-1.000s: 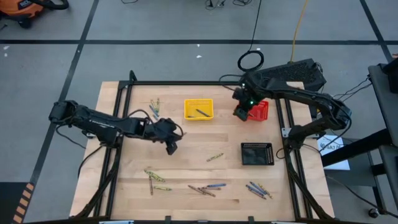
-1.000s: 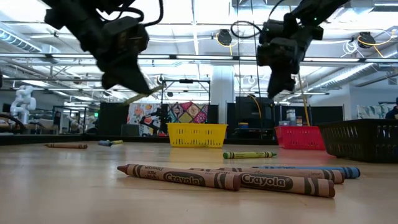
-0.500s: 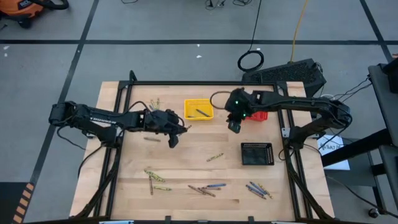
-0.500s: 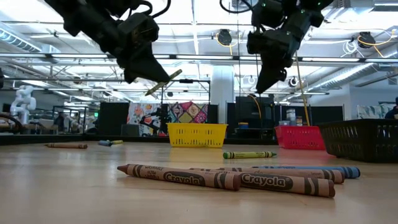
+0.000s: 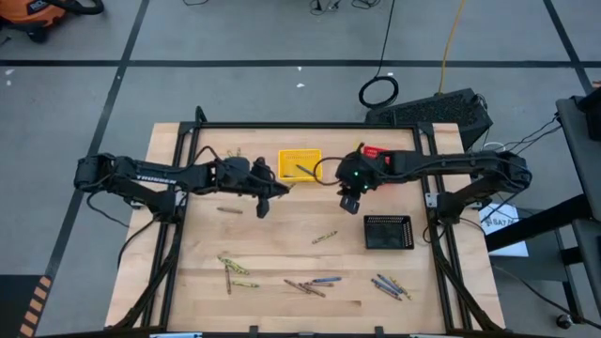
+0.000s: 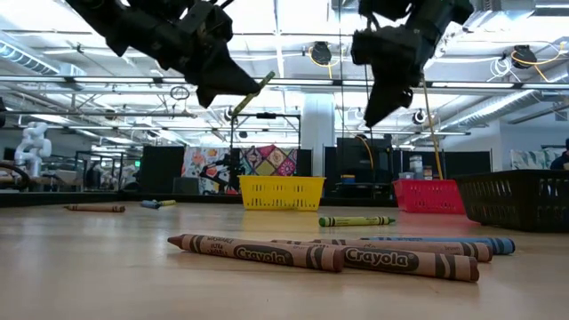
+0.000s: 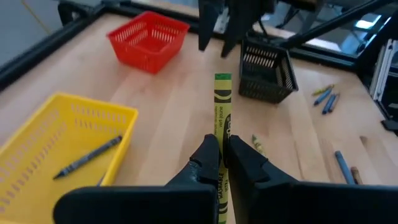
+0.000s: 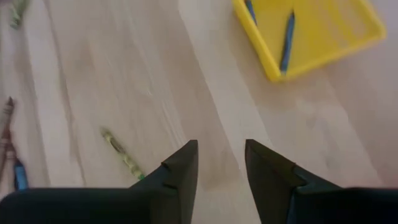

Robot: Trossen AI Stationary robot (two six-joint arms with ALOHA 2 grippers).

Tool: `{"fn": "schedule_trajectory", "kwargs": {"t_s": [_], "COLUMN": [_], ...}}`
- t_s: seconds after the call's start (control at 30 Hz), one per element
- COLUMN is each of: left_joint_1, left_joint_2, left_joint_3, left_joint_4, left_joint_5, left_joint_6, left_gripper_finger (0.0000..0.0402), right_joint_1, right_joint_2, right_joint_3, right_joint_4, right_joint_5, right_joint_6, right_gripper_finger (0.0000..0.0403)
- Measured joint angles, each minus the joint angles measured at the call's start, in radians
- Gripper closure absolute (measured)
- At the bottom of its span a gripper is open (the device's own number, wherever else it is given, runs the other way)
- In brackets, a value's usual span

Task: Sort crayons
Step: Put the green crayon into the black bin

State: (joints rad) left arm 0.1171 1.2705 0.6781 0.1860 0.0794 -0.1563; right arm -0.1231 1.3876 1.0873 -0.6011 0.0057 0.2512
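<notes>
Yellow-green crayon [image 7: 221, 118], pinched tight in the left claw [image 7: 222, 163] and held above the counter [image 5: 282, 253] beside the yellow basket [image 5: 300, 164] at the far edge, presumably for handing to the right claw. The right claw [image 8: 220, 163] hangs with its fingers parted over bare wood between that basket and the black basket [image 5: 388, 232], likely heading to take the crayon from the left claw. Other crayons [image 5: 310, 284] lie along the near edge.
</notes>
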Motion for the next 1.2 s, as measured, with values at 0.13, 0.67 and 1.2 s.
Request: {"fn": "schedule_trajectory", "kwargs": {"t_s": [0.13, 0.67, 1.2], "left_joint_1": [0.002, 0.0, -0.004], "left_joint_2": [0.0, 0.0, 0.001], "left_joint_3": [0.0, 0.0, 0.0], "left_joint_4": [0.064, 0.338, 0.45], "left_joint_5": [0.028, 0.104, 0.155], "left_joint_6": [0.013, 0.035, 0.034], "left_gripper_finger": [0.0393, 0.0393, 0.0393], "right_joint_1": [0.051, 0.163, 0.161], "right_joint_2": [0.0, 0.0, 0.099], "right_joint_3": [0.0, 0.0, 0.0], "right_joint_4": [0.124, 0.512, 0.783], "right_joint_5": [0.023, 0.028, 0.081], "right_joint_6": [-0.003, -0.219, -0.303], "right_gripper_finger": [0.0253, 0.0238, 0.0238]}}
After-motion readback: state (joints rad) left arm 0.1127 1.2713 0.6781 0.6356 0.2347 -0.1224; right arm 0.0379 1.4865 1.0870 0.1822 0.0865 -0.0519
